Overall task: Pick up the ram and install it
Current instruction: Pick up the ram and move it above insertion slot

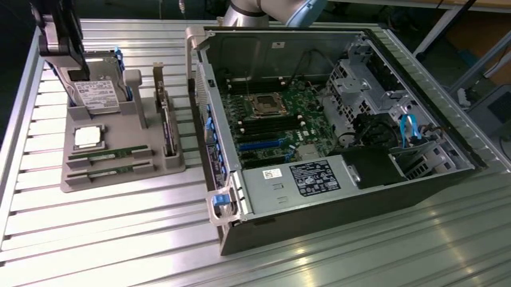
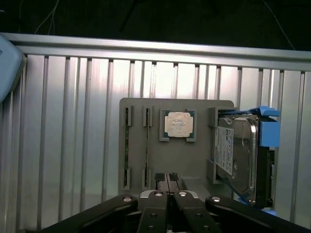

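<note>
I am hovering my claw [image 2: 167, 180] over the grey tray [image 1: 164, 164], fingers pressed together and gripping nothing. The ram [image 1: 109, 154] is lying in a tray slot, a second stick [image 1: 108, 171] just beside it, near the processor [image 1: 88, 137], at the exterior view's left of the open computer case [image 1: 335, 221].

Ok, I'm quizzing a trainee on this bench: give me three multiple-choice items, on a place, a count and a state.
1. The ram sticks lie: A in the gray tray; B in the computer case; C on the bare table.
2. Ram sticks in the tray: A one; B two; C four.
3. The gripper is: A open; B shut on a ram stick; C shut, empty.
1 A, both sit in tray slots; 2 B, two green strips side by side; 3 C, closed on nothing.
</note>
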